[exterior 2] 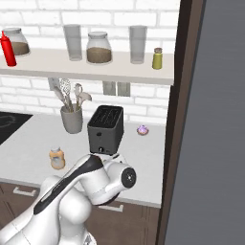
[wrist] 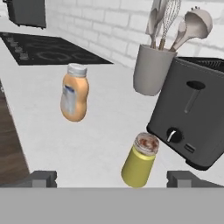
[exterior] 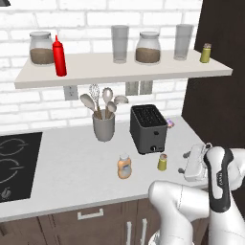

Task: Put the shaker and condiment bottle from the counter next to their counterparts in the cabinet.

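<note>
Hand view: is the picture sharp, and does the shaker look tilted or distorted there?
Hand view: fairly sharp; the shaker and condiment bottle lean, the toaster looks stretched. Left base view: soft, evenly lit, shaker upright.

Light is even and bright across all my views; no single source is evident. My tabletop (exterior: 72, 167) renders pale, nearly washed out, without glare. Shadows are faint: none visible under the condiment bottle (wrist: 74, 92) or beside the shaker (wrist: 139, 161). Edges look soft and low-resolution. No lens distortion in the base views. The toaster (wrist: 197, 118) shows dull, diffuse highlights only.
</note>
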Available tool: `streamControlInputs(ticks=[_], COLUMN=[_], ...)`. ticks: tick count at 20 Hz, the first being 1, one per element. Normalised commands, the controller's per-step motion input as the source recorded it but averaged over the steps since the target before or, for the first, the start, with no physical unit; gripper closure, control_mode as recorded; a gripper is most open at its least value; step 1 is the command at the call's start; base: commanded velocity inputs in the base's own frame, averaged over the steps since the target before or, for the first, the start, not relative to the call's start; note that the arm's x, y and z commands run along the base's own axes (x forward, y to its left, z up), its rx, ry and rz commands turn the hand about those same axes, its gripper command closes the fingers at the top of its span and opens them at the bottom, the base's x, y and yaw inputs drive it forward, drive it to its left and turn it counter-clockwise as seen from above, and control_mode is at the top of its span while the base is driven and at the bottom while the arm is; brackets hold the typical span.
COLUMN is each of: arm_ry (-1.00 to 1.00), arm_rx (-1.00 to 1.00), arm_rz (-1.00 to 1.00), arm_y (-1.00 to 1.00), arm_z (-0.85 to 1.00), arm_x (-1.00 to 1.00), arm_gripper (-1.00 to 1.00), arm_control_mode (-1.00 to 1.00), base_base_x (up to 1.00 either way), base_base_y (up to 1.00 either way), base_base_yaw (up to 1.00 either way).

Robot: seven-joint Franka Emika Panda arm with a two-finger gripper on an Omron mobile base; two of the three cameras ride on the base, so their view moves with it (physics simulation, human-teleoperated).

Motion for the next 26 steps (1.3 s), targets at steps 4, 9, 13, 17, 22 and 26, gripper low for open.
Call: streamControlInputs(ticks=[4, 9, 13, 17, 22, 26], arm_ry=[0.0, 0.0, 0.0, 0.0, 0.0, 0.0], arm_rx=[0.0, 0.0, 0.0, 0.0, 0.0, 0.0], arm_rz=[-0.01, -0.01, -0.01, -0.01, -0.03, -0.04], arm_y=[0.29, 0.33, 0.24, 0.19, 0.32, 0.34], arm_z=[-0.25, -0.34, -0.37, -0.41, -0.45, -0.39], arm_x=[0.19, 0.18, 0.16, 0.12, 0.18, 0.11], arm_gripper=[-1.0, -1.0, -1.0, -1.0, -1.0, -1.0], arm_control_mode=[-1.0, -1.0, -1.0, -1.0, -1.0, -1.0], base_base_x=[0.0, 0.0, 0.0, 0.0, 0.0, 0.0], base_base_y=[0.0, 0.0, 0.0, 0.0, 0.0, 0.0], base_base_yaw=[0.0, 0.0, 0.0, 0.0, 0.0, 0.0])
